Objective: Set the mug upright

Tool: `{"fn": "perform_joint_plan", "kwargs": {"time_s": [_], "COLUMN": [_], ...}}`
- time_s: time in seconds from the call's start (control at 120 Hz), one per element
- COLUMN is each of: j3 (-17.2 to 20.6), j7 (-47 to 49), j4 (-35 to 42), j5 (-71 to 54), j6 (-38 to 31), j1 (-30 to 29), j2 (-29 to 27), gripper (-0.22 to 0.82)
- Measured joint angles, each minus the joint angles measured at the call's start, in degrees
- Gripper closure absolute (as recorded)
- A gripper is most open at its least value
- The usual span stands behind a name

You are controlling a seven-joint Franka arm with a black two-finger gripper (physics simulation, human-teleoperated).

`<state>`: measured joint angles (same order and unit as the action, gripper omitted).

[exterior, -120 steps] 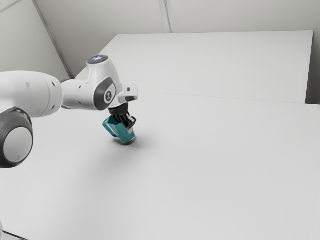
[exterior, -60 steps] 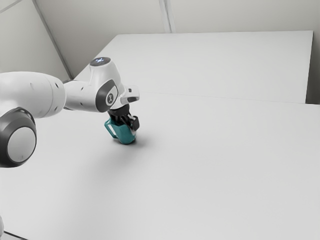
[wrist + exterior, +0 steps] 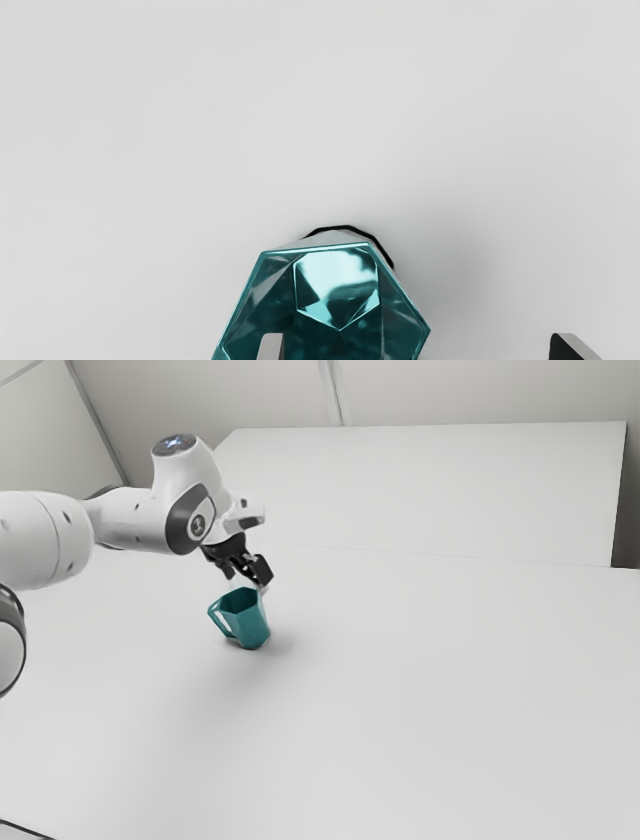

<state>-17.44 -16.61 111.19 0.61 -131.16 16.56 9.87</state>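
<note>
The pale surface [image 3: 450,710] spreads widely under everything, and the arm [image 3: 140,518] reaches over it from the exterior view's left. The teal mug [image 3: 250,622] stands on that surface on its base, mouth upward, which is how the task wants it; any slight lean is too fine to judge. Just above its mouth is the gripper [image 3: 247,582], released, with nothing clasped. Its handle [image 3: 219,624] points toward the exterior view's left. In the wrist view one of the parted fingers [image 3: 270,347] overlaps the mug's opening, the other lies out past its side; whether either brushes the rim [image 3: 315,247], I cannot tell.

I judge this to be the letting-go end of the job. The next move calls for a gentle lift clear, without hooking the rim and tipping the mug.
</note>
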Motion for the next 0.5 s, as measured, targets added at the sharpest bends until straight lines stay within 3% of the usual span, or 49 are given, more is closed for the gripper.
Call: {"fn": "perform_joint_plan", "kwargs": {"time_s": [0.167, 0.5], "j3": [0.03, -0.98], "j7": [0.24, 0.8], "j4": [-2.56, -15.61], "j5": [-1.75, -6.22], "j6": [4.78, 22.4], "j1": [0.42, 0.05], "j2": [-4.45, -7.36], "gripper": [0.01, 0.0]}}
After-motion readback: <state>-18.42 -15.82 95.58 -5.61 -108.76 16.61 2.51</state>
